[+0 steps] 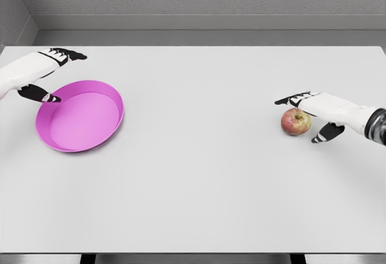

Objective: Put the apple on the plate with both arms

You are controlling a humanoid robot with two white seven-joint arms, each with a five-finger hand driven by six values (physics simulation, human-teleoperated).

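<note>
A red-yellow apple (295,122) rests on the white table at the right. My right hand (309,118) is right beside it, fingers stretched over its top and thumb low at its right, open around it without a closed grasp. A magenta plate (80,116) lies at the left, slightly tilted. My left hand (57,74) hovers at the plate's upper-left rim, fingers extended above and thumb touching or just over the rim, open.
The white table (199,179) spans the whole view, with its front edge near the bottom and a grey wall behind its far edge. A wide stretch of tabletop separates plate and apple.
</note>
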